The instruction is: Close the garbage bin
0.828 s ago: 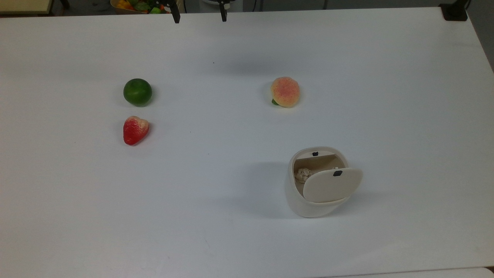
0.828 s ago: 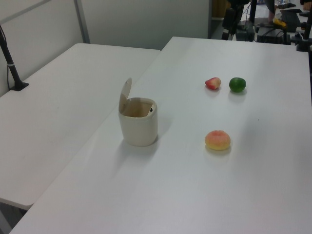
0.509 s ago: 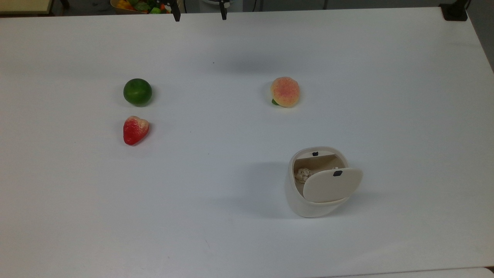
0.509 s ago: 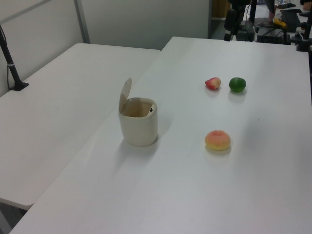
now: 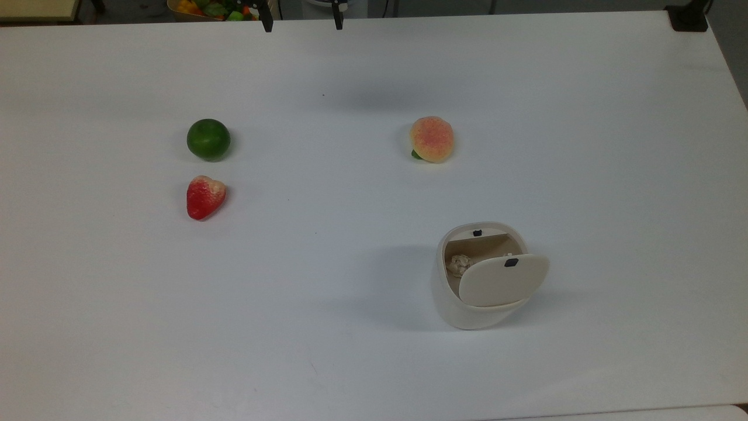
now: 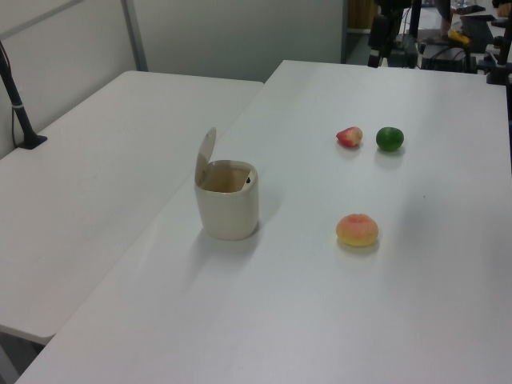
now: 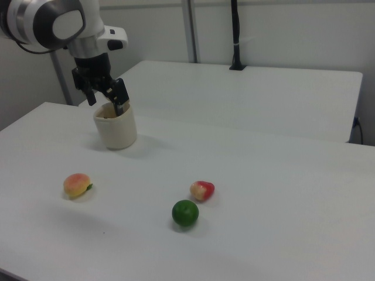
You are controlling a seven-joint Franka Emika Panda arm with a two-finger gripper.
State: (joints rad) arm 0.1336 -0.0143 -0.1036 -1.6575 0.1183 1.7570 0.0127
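The garbage bin (image 5: 467,292) stood with its lid (image 5: 504,279) raised while the gripper (image 7: 105,95), fingers spread, hung well above the table (image 5: 350,351).

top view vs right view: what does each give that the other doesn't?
Top view alone: the garbage bin's tan interior with a crumpled scrap inside, and the lid's black mark. Right view alone: the arm's white wrist and the whole gripper, fingers spread, in front of the bin, plus a second table behind. Both: the bin with its lid raised, peach, lime, strawberry and the gripper's fingertips.
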